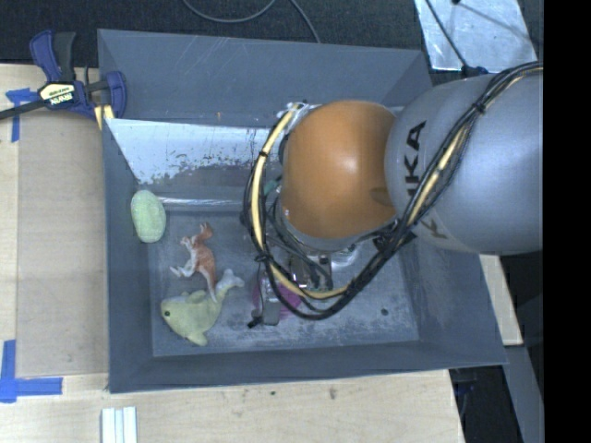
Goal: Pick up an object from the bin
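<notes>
- Three small things are lying in the left half of the grey bin (125, 275), all on its floor.
- The arm (480, 173) is reaching in from the right, its orange cover (337, 169) hanging over the bin's middle, with yellow and black cables (259, 183) looping round it.
- The gripper (266, 305) is poking out below the cover, low over the floor at the front middle of the bin. Whether the claw is released or clenched cannot be told.
- The whitish tail of a pale green soft toy is lying just left of the gripper, and the toy is the thing nearest to it.
- The pale green soft toy (192, 317) is sitting near the front left corner.
- An orange and white toy animal (199, 257) is lying just behind that toy.
- A pale green oval lump (148, 216) is resting farther back by the left wall, apart from the others.
- A magenta patch (288, 295) is showing under the wrist. Whether it is a loose thing or part of the robot cannot be told.
</notes>
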Action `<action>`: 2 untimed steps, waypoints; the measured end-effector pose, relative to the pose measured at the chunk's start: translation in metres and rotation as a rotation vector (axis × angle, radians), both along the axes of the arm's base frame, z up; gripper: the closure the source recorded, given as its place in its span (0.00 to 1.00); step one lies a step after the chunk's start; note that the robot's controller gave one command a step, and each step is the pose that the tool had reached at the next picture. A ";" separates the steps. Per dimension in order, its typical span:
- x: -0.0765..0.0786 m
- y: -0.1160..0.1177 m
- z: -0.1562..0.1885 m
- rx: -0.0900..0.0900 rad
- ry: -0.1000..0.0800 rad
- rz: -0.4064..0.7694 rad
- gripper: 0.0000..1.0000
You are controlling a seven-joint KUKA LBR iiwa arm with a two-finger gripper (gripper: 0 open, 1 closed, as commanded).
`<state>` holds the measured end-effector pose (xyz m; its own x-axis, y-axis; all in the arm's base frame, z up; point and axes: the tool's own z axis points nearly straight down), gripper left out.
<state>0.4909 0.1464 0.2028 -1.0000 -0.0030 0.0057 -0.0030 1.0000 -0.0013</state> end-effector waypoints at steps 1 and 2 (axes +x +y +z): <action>0.002 -0.001 0.005 0.002 -0.008 -0.003 0.00; -0.007 0.070 -0.074 0.003 -0.005 0.048 0.00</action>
